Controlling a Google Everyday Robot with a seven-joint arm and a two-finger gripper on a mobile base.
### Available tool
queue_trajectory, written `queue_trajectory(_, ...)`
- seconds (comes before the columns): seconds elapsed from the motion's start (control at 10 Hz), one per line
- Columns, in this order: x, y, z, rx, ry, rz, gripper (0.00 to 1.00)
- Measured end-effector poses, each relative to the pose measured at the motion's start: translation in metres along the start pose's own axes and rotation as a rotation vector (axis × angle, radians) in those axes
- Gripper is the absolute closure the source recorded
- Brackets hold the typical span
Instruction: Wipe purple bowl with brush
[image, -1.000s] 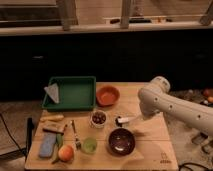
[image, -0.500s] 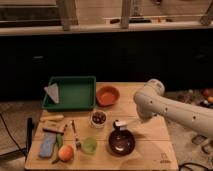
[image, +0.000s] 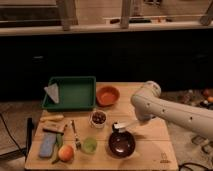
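Note:
The purple bowl (image: 122, 144) stands on the wooden table (image: 150, 150), near the front and right of centre. The brush (image: 126, 124) has a white handle and a dark head. The head hangs at the bowl's far left rim, and the handle runs up and right to my gripper (image: 140, 120). The gripper sits at the end of the white arm (image: 155, 105), just behind and right of the bowl, and is shut on the brush handle. The arm hides most of the gripper.
A green tray (image: 75, 103) with a pale cloth stands at the back left, with an orange bowl (image: 107, 95) beside it. A small white bowl of dark fruit (image: 98, 118), a green cup (image: 89, 145), a fork (image: 75, 134), a blue sponge (image: 47, 145) and an orange fruit (image: 65, 153) lie left of the purple bowl.
The arm has moved slightly left over the table. The brush head has come down toward the purple bowl's far rim.

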Motion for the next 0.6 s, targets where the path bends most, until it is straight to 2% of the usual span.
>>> queue_trajectory(0.3, 0.000, 0.003, 0.000, 0.002, -0.004, 0.006, 1.00)
queue_trajectory(0.6, 0.001, -0.010, -0.010, 0.048, -0.028, 0.004, 1.00)
